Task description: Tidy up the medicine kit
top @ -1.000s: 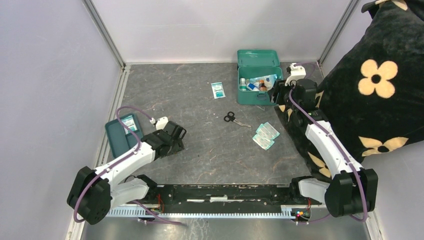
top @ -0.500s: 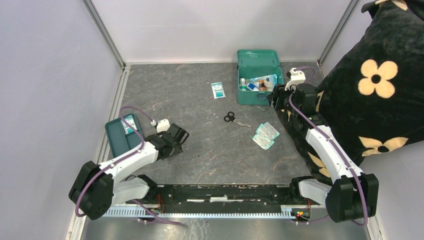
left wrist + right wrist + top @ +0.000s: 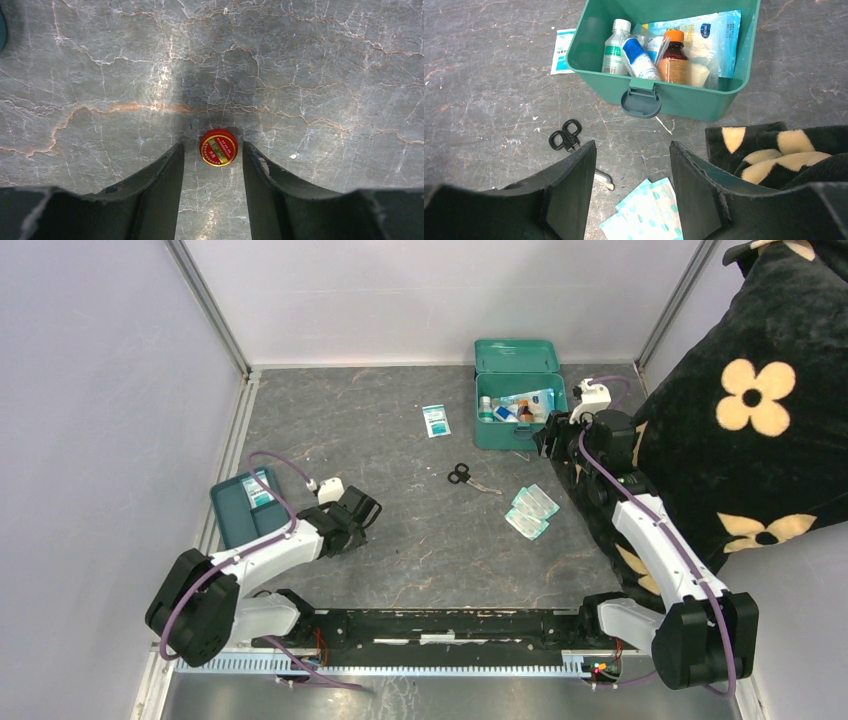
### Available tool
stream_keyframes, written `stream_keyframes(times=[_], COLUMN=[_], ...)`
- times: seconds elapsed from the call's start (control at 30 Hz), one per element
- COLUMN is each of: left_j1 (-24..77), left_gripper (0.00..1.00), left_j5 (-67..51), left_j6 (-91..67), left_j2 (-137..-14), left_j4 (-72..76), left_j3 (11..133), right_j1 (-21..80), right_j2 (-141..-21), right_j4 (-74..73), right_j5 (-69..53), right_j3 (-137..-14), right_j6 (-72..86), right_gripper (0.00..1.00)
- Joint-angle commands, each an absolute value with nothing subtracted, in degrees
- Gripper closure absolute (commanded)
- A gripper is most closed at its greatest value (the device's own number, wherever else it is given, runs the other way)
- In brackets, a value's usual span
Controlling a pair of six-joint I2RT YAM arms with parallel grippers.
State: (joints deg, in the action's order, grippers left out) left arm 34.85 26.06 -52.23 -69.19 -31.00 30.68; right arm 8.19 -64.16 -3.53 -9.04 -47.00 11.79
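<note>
Left gripper [image 3: 212, 150] has edged inward and narrowed, jaws spread astride the untouched red tin [image 3: 218, 147] at eight o'clock; centre it before pinching; medicine kit [image 3: 510, 435] stands open at one o'clock, right gripper [image 3: 632, 145] spread, empty.

I see a stone-veined worktop [image 3: 310, 55] with a soft sheen, the medicine kit [image 3: 689, 102] in smooth teal plastic, matt black fingers [image 3: 155, 190] and a plush cushion [image 3: 770, 460].

White-and-black arms [image 3: 265, 555], purple cables [image 3: 268, 453], dark fingers [image 3: 160, 190]
</note>
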Motion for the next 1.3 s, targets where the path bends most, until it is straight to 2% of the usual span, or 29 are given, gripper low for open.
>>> stream_keyframes(times=[0.0,0.27,0.47,0.73,0.9,1.17,1.27], left_j1=[35.1,36.7,46.6,61.3,63.8,63.8,63.9], left_gripper=[0.51,0.69,0.71,0.7,0.62,0.32,0.27], left_j5=[25.8,24.8,23.3,23.9,23.1,23.7,25.9], left_j6=[-52.7,-47.6,-46.8,-45.6,-44.2,-42.3,-41.6], left_j2=[-71.0,-75.7,-82.0,-96.4,-100.7,-97.6,-93.4], left_j4=[-27.3,-24.7,-22.0,-21.6,-21.2,-21.3,-23.3], left_j3=[30.3,32.4,39.4,55.6,59.5,59.5,60.2], right_j1=[8.1,8.1,8.2,8.1,8.1,8.1,8.3], right_j2=[-62.6,-61.1,-59.8,-58.2,-57.3,-57.0,-57.2], right_j4=[-1.7,-2.4,-2.9,-4.6,-5.7,-6.7,-7.8], right_j5=[-9.6,-9.3,-8.8,-7.6,-6.6,-7.2,-7.9], right_j3=[-46.7,-46.2,-45.6,-44.8,-44.2,-43.3,-43.5], right_j6=[12.3,12.0,12.0,11.4,10.7,11.2,11.3], right_gripper=[0.38,0.38,0.38,0.38,0.37,0.37,0.37])
